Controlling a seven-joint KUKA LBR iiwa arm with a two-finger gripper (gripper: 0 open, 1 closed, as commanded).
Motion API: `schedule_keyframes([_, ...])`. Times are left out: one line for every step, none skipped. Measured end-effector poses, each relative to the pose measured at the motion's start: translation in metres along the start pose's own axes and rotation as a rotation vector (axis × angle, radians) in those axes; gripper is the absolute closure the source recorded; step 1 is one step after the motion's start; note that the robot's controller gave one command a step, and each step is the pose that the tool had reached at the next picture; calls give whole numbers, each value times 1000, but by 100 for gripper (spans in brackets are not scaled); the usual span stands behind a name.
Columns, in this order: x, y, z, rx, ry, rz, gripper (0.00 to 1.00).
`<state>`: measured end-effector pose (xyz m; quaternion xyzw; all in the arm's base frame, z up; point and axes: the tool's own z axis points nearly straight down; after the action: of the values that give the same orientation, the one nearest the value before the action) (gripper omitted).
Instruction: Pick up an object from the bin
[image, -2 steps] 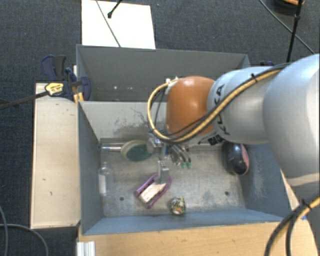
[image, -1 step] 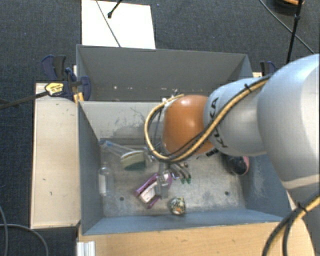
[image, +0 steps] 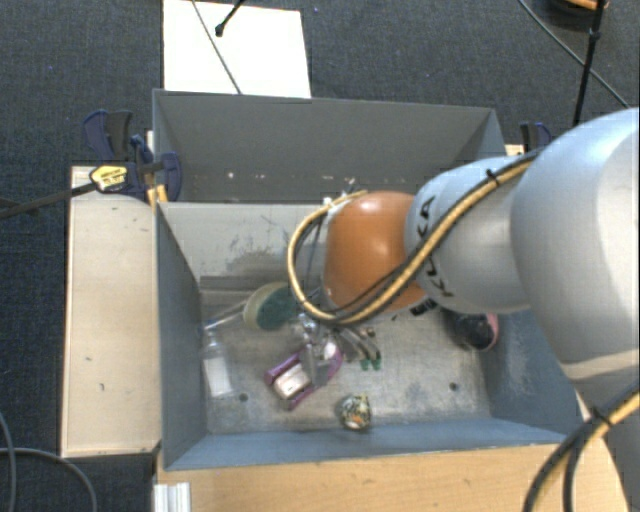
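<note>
My arm (image: 540, 230) fills the right side of the frame, a broad silver-grey body reaching leftward over the grey metal bin (image: 330, 150). At its wrist sits the rounded orange cover (image: 365, 250), just above the centre of the frame, with a yellow cable (image: 296, 250) looping round its left side. Below the cover my gripper (image: 322, 358) hangs low over the bin floor, a little left of centre. Whether it is released or clenched I cannot tell. Touching it, or nearly so, on its lower left lies a small purple and white piece (image: 289, 380), tilted, in the lower middle of the bin. Up and left of that rests a round dark green disc with a pale rim (image: 268, 306). A black and pink thing (image: 476, 330) sits to the right, under my arm. A clear plastic piece (image: 215, 368) lies near the left wall, a crumpled foil ball (image: 353, 411) by the front wall, and tiny green bits (image: 371, 363) just right of my gripper.
</note>
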<state>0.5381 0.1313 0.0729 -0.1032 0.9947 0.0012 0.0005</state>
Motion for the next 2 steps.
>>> schedule_keyframes([24,-15,-87,2,-8,29,100])
schedule_keyframes([-10,2,-61,1,-4,113,100])
